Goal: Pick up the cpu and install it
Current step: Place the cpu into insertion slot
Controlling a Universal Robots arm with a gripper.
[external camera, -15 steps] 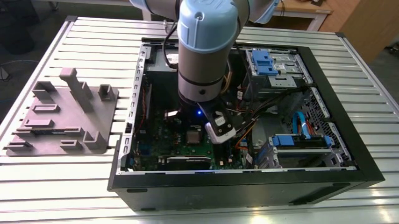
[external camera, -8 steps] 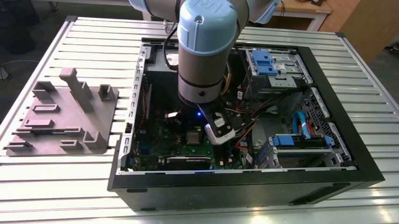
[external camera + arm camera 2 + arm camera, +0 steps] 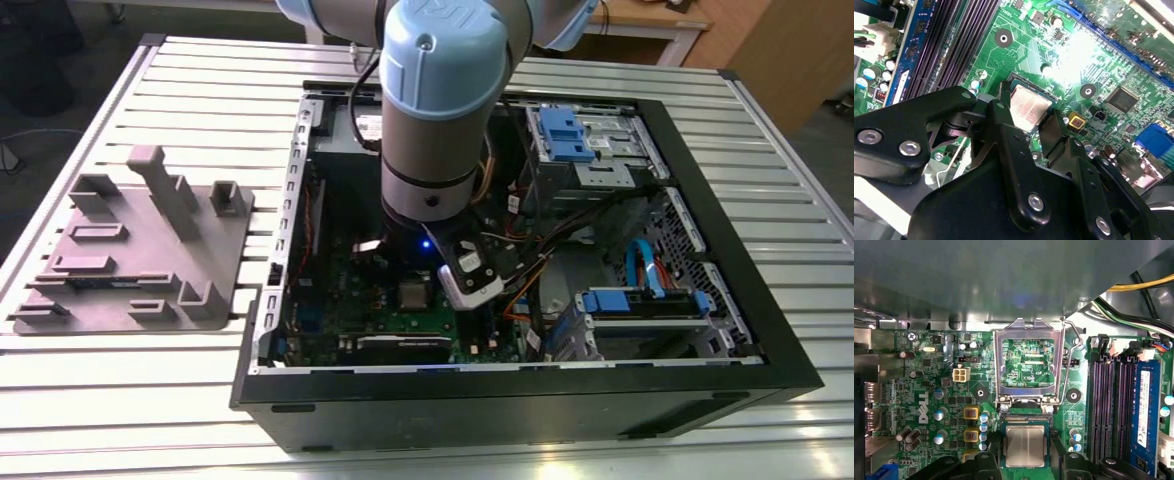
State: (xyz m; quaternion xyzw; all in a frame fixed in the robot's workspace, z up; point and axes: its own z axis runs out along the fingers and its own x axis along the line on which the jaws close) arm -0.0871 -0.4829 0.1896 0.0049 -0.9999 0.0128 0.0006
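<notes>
Down inside the open computer case (image 3: 694, 330) on the counter (image 3: 200, 80), the claw (image 3: 1030, 131) hangs low over the motherboard (image 3: 929, 390), its black fingers (image 3: 1004, 125) closed on either side of the cpu (image 3: 1028, 106), gripping it. Between those fingers the cpu, seen in both wrist views (image 3: 1025, 446), lies flat in its socket, its silvery top bare, and just beyond the claw the socket's metal frame (image 3: 1028, 365) stands flipped open with its lever (image 3: 1070, 365) raised. Well apart from the claw, outside the case, a grey fixture plate (image 3: 134, 250) rests on the counter.
</notes>
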